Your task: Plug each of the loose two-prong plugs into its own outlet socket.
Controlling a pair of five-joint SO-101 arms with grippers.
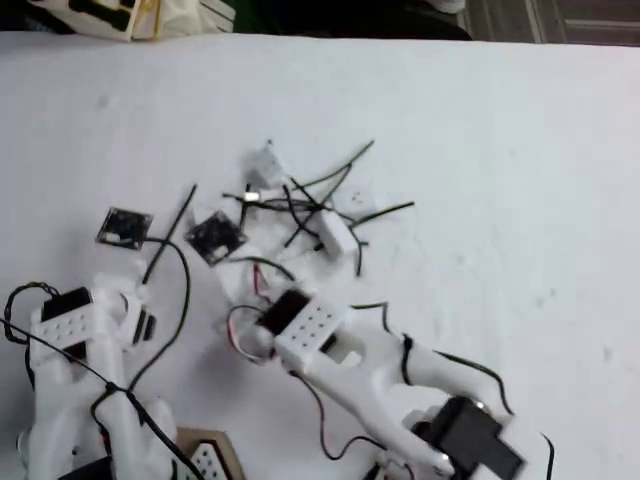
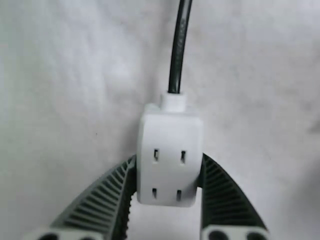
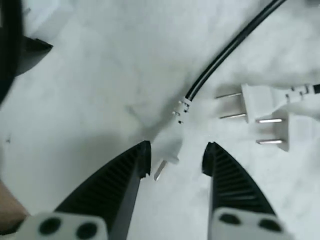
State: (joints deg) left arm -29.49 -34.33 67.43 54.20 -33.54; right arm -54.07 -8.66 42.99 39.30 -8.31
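Note:
In the left wrist view my left gripper is shut on a white outlet socket, face up with two pairs of slots; its black cord runs away over the white table. In the high view this gripper sits at the near left. My right gripper is open just above the table. A small white two-prong plug on a black cord lies between its fingers, untouched. Two more white plugs lie beside it, prongs showing. The right arm is near the table's middle.
A tangle of black cords with white plug bodies lies mid-table. The two black squares left of it are the arms' wrist cameras. Red and black arm wires loop near the right arm. A cardboard piece sits at the near edge.

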